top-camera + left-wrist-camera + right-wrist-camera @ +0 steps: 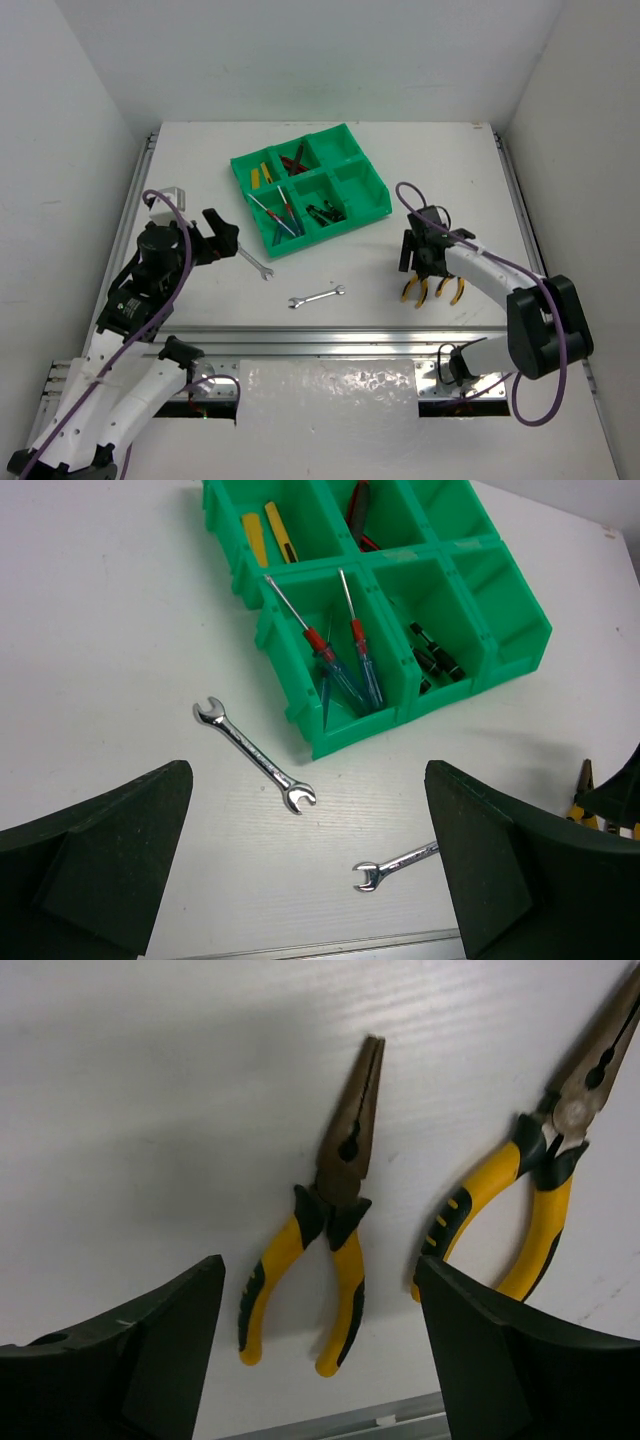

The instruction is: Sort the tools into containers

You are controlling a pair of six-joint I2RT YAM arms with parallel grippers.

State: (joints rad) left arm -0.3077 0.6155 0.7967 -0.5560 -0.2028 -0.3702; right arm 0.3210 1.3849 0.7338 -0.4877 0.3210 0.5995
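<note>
The green tray sits at mid-back; its compartments hold yellow knives, red-handled knives, screwdrivers and dark bits. Two silver wrenches lie on the table in front of it, one near the tray, also in the left wrist view, and one nearer me. My left gripper is open and empty above them. Two yellow-handled pliers lie at the right. My right gripper is open, low over the left pair's jaws.
The two right-hand tray compartments hold nothing. The metal rail of the table's near edge runs just in front of the pliers and wrenches. White walls enclose the table on three sides.
</note>
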